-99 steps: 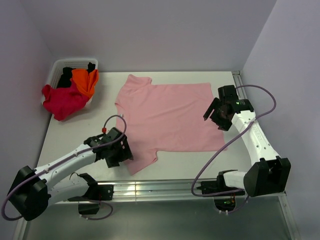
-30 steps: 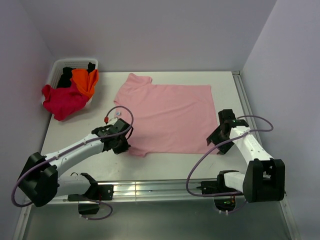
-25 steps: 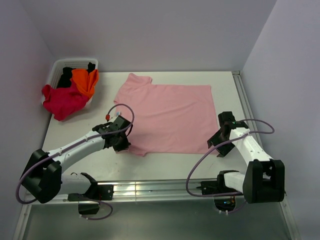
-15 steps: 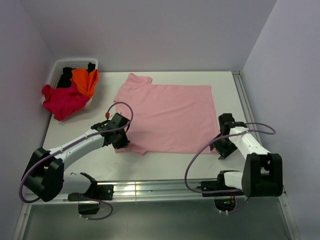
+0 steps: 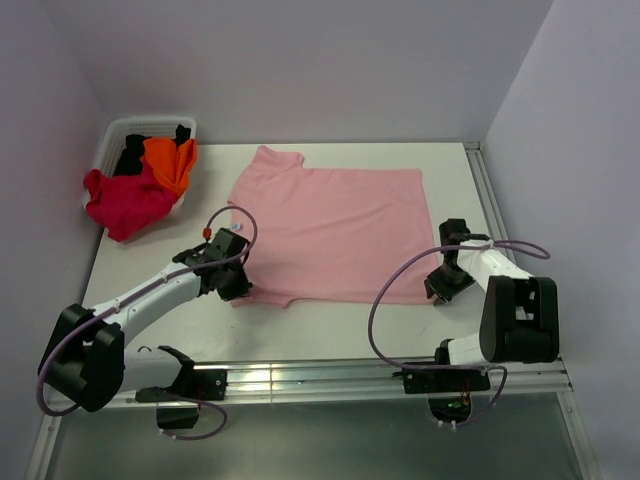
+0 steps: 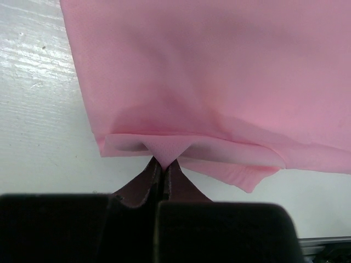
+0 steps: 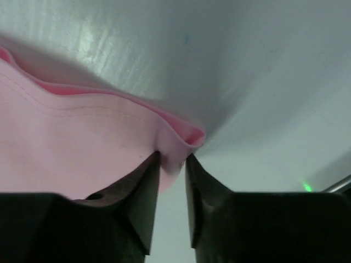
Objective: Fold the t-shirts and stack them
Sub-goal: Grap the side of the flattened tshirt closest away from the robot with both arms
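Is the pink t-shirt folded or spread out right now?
Mostly spread: the pink t-shirt lies flat across the table, with only its near-left corner doubled over at the left gripper.

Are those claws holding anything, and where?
Yes. The left claw grips the pink t-shirt's near folded edge; the right claw is still closing on its near hem corner.

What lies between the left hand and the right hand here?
The pink t-shirt's near edge, running from left hand to right hand, the left pinching it, the right still closing on it; the top view shows it.
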